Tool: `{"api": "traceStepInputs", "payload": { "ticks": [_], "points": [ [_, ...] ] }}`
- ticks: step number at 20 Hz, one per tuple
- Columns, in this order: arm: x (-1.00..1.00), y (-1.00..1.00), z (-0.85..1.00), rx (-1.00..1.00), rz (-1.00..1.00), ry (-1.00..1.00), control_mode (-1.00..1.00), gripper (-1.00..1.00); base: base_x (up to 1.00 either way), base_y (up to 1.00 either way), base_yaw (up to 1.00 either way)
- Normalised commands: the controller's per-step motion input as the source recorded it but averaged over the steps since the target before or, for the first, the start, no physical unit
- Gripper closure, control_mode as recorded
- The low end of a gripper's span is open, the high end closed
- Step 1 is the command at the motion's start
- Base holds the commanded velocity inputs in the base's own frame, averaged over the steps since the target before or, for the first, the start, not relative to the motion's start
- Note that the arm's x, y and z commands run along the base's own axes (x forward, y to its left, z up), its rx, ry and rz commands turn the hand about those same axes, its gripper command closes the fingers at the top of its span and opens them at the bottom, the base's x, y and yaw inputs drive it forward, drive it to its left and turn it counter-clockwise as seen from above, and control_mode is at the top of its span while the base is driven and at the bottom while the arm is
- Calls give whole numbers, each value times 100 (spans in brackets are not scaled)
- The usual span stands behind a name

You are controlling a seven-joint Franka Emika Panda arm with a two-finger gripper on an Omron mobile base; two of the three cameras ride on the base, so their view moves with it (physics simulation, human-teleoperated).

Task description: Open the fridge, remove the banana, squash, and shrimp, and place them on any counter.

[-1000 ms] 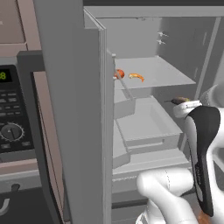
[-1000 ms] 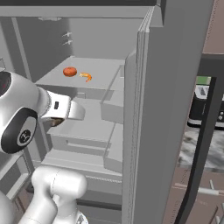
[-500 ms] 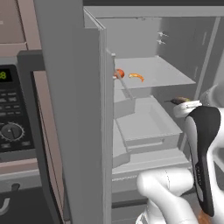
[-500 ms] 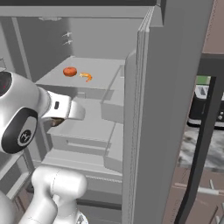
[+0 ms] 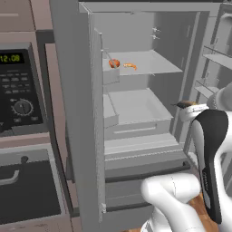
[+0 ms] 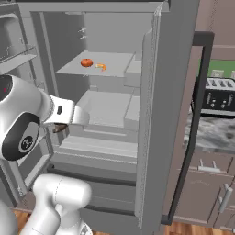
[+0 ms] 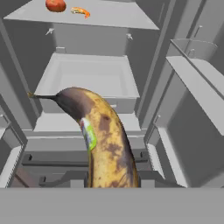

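You see the fridge (image 6: 151,92) with both doors swung wide. In the hand view the end effector (image 7: 109,183) is closed on the banana (image 7: 103,140), a brown-spotted yellow fruit that points toward the open interior, its stem up and left. On the upper shelf (image 6: 114,69) lie the round orange squash (image 6: 86,63) and, just beside it, the shrimp (image 6: 100,67). To the right, the table (image 6: 213,133) carries a toaster (image 6: 216,95).

Banana (image 7: 107,144) skin matt, brown-blotched; fridge (image 7: 92,76) interior smooth.
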Motion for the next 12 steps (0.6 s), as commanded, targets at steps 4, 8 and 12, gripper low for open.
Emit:
{"api": "traceStepInputs", "payload": {
  "ticks": [4,8,12],
  "points": [
    [0,0,0,0,0,0,100,100,-88,0,-8],
    [0,0,0,0,0,0,100,100,-71,-2,-13],
    [0,0,0,0,0,0,100,100,-69,-22,-11]
  ]
}}
